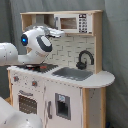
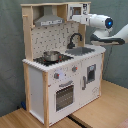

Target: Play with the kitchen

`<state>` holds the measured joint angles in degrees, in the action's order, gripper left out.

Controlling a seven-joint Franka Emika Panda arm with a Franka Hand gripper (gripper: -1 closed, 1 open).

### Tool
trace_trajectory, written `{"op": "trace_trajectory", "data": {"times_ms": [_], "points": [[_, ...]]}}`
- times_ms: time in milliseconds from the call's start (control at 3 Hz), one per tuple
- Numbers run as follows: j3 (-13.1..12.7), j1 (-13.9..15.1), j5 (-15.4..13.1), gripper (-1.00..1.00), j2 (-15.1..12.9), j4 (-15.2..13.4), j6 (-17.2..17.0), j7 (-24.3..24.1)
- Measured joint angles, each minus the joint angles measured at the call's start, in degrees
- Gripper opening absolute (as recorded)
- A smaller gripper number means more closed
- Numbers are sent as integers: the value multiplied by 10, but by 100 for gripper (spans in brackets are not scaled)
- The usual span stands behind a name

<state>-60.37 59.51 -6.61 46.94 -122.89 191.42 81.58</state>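
The toy play kitchen (image 1: 60,85) (image 2: 62,75) is standing upright in both exterior views, on a light wooden surface (image 2: 107,112) that shows in the second exterior view, with a grey curtain backdrop (image 2: 10,55) hanging behind it. Its oven door (image 2: 65,96) is sitting closed below two knobs (image 2: 56,76), and a second closed door (image 2: 91,75) is sitting under the grey sink (image 1: 72,73) (image 2: 80,51). The black faucet (image 1: 84,59) (image 2: 74,39) is arching over the sink basin. A small metal pot (image 2: 50,56) is resting on the dark hob (image 2: 53,59), beneath the grey hood (image 2: 48,20). The small microwave (image 1: 73,22) (image 2: 76,9) is occupying the upper shelf, its door appearing closed.

The white Franka arm (image 1: 36,42) (image 2: 102,24) is reaching in at upper-shelf height. In the second exterior view it is entering from the second exterior view's right, above the sink, and the gripper (image 2: 74,18) is sitting at the lower edge of the microwave. In the first exterior view the gripper (image 1: 59,33) is pointing at the same lower edge. Whether it is touching the microwave cannot be determined. Whether the fingers are apart or together cannot be determined from either view.
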Motion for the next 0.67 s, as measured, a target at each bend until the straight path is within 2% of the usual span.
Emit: {"op": "trace_trajectory", "data": {"times_ms": [667], "points": [[-55,80,0,100,-4,49,-12,-36]]}}
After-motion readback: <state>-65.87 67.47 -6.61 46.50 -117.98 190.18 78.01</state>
